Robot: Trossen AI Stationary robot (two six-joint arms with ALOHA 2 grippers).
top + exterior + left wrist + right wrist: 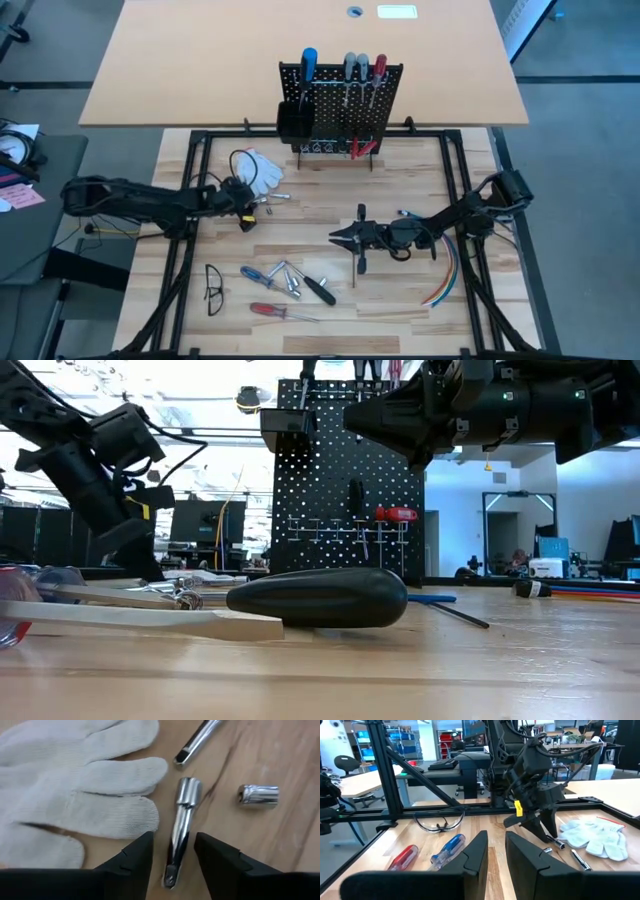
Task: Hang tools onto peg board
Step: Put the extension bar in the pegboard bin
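Note:
The peg board (340, 105) stands upright at the table's far side, with blue, grey and red-handled tools hanging on it. My left gripper (173, 840) is down by the white glove (75, 785), open. Its fingers stand on either side of a silver bit (181, 827) that lies flat on the wood, without touching it. A small silver socket (257, 795) and a silver rod (197, 740) lie beside it. My right gripper (342, 237) hovers level over the table's middle, narrowly open, with nothing between its fingers (475, 852).
More tools lie near the front left: a blue screwdriver (258, 272), silver bits (290, 280), a black-handled driver (320, 290) and a red screwdriver (270, 310). Safety glasses (213, 288) lie left of them. Coloured cables (445, 280) lie at the right. A black bin (293, 120) hangs on the board.

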